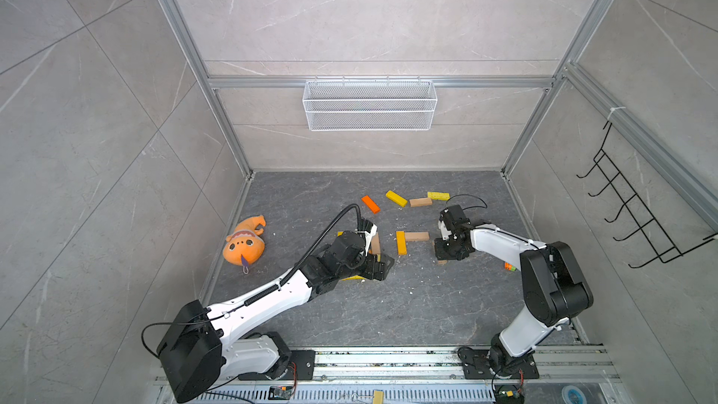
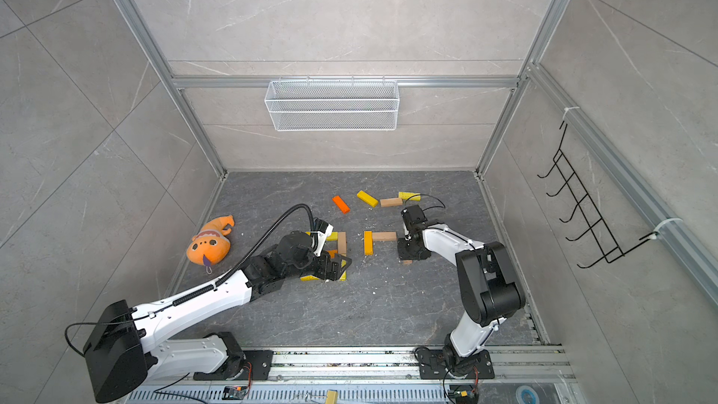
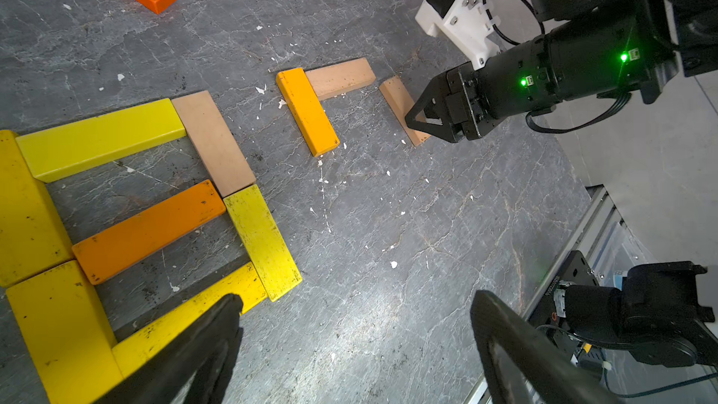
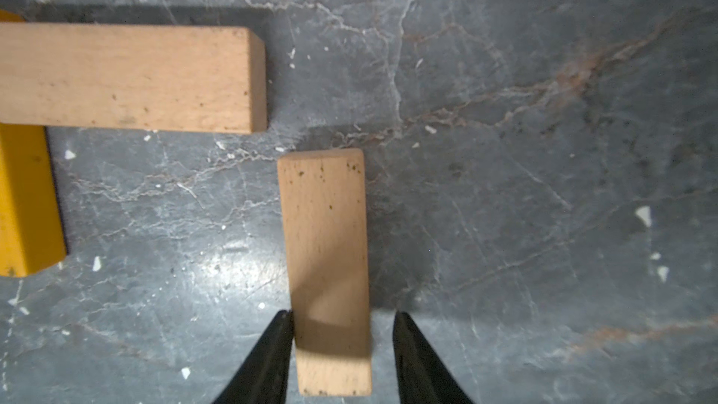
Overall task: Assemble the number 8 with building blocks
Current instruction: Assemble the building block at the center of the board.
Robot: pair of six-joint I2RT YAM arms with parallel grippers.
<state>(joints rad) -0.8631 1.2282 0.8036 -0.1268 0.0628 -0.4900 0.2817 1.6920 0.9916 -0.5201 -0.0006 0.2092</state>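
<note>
Several yellow, orange and tan building blocks lie joined as a squared figure beside my left gripper, which is open over bare floor with one finger over the figure's lowest yellow bar. To the right, an orange-yellow bar and a tan bar form a corner. My right gripper is open and straddles the end of a tan block lying flat just off the tan bar's end. One finger touches the block and the other stands clear.
Loose blocks lie at the back: orange, yellow, tan and yellow. An orange plush toy lies at the left wall. A white wire basket hangs on the back wall.
</note>
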